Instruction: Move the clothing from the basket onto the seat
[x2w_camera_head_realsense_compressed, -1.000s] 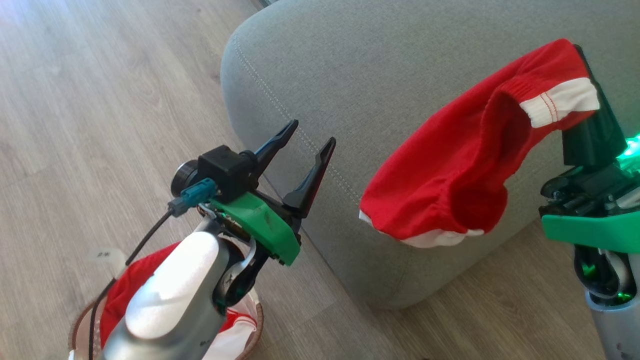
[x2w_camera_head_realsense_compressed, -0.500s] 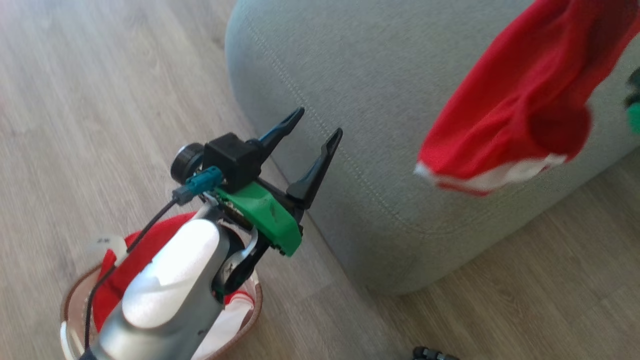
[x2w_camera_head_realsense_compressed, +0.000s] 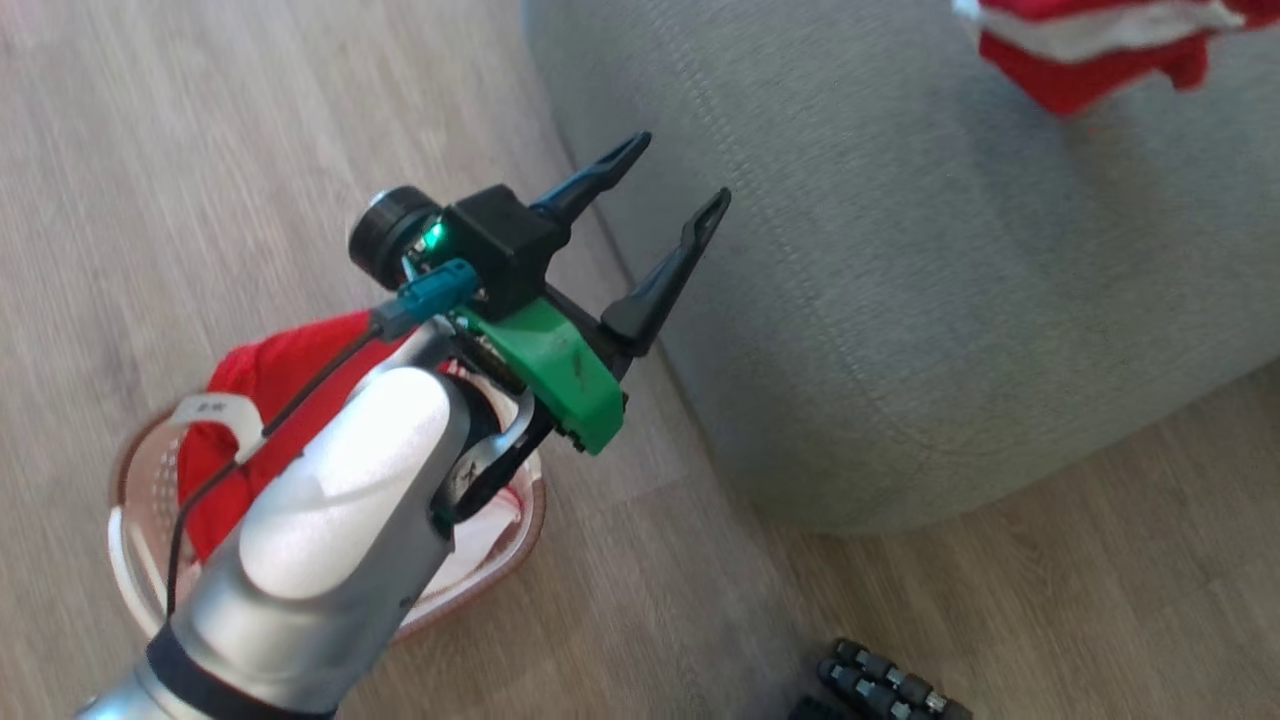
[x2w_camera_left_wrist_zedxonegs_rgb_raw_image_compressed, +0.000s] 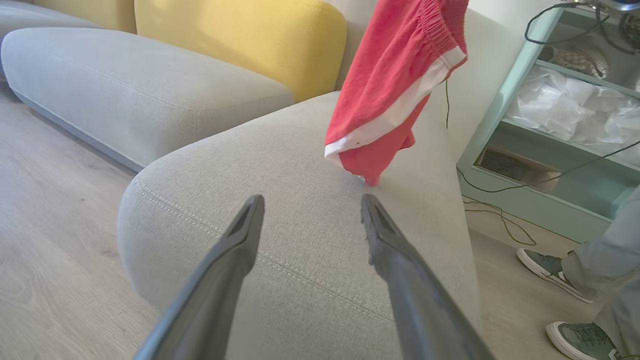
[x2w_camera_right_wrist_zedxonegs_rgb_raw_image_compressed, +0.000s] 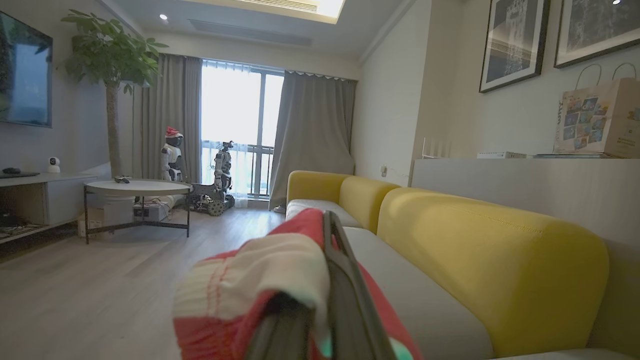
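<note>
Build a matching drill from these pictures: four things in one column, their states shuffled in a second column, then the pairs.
Column one:
1. left gripper
2. right gripper
3. basket
4. hanging jersey

Column two:
A. on the floor, with a second jersey inside
B. dangles over the seat
C. jaws shut on red cloth
D. jaws wide apart, empty

Pairs: 1-D, 2-C, 3-A, 4-B

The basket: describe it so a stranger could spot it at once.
Start at the big grey-green seat and drop to the wooden floor off its rounded corner. There, partly under the robot's left arm, sits the basket: small, oval, cream with perforated walls and a brown rim. A red garment heaped inside marks it out from the bare floor around.
</note>
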